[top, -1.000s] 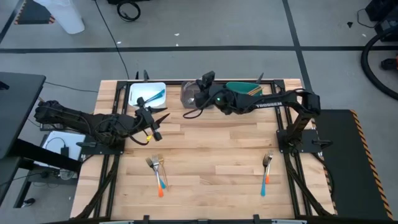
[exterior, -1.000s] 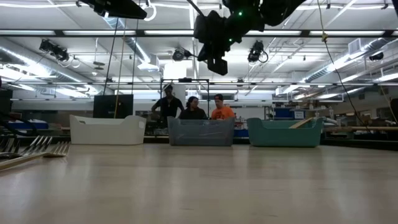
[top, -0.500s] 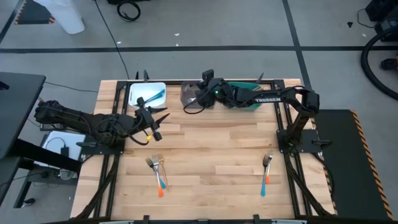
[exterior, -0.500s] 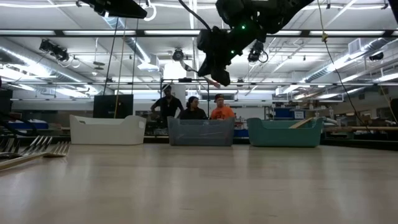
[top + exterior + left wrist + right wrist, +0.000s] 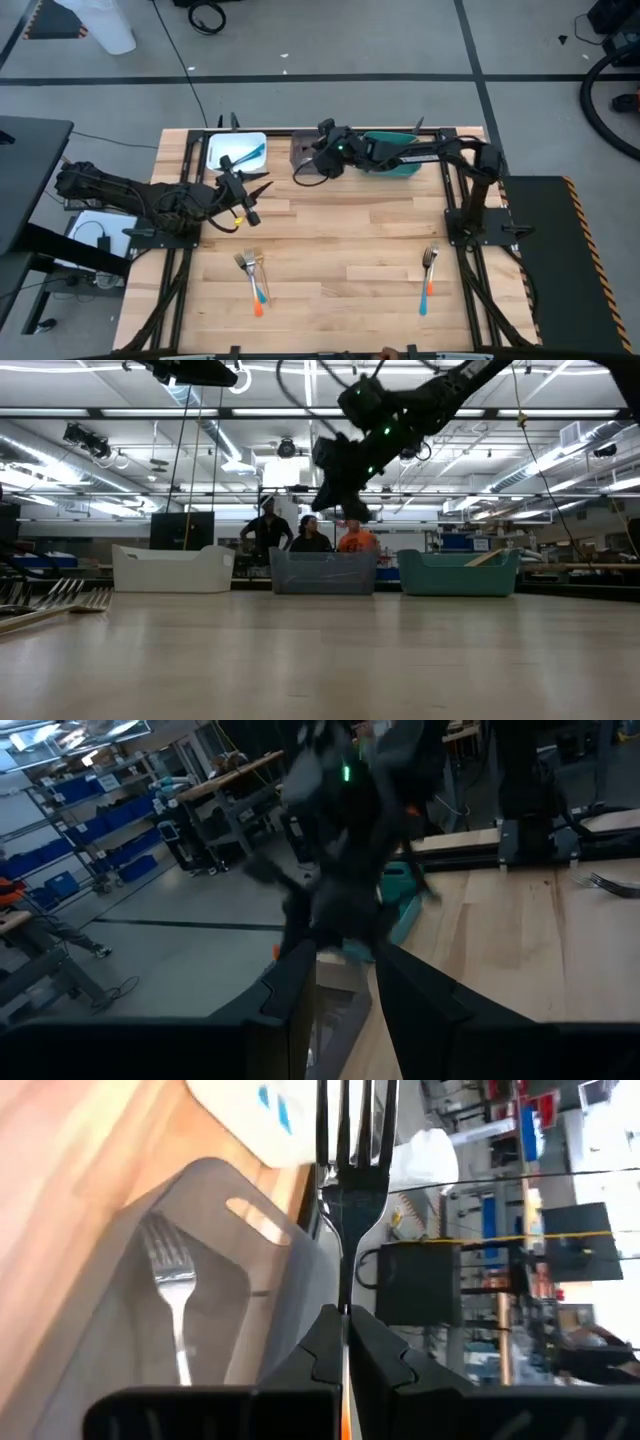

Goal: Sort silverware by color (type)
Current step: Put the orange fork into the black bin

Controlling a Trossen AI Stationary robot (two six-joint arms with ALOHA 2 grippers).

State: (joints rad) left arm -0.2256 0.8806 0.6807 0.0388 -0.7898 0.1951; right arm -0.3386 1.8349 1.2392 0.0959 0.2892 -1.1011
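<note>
My right gripper (image 5: 322, 160) hovers over the grey bin (image 5: 308, 152) at the table's far edge, shut on a silver-headed fork (image 5: 355, 1140). A bit of orange shows behind the fingers. One silver fork (image 5: 170, 1285) lies inside the grey bin. Blue-handled pieces (image 5: 247, 157) lie in the white bin (image 5: 222, 152). Orange- and blue-handled forks lie flat on the table at near left (image 5: 254, 276) and near right (image 5: 428, 272). My left gripper (image 5: 250, 196) waits open and holds nothing, above the table's left part. My right gripper pinches the fork's neck (image 5: 345, 1295), just behind the head, between its two fingers. The fingers lie along the fork, and the tines stick out past the fingertips. The gripper slants down from the table's right. The fork is lifted clear, above the grey bin.
A teal bin (image 5: 398, 152) with a pale piece in it stands right of the grey bin, under my right arm. Several people (image 5: 310, 535) stand in the room behind the bins. The middle of the wooden table (image 5: 350, 230) is bare.
My right gripper has gone down, coming lower over the grey bin and tipping its fingers downward. It stays shut on the fork.
</note>
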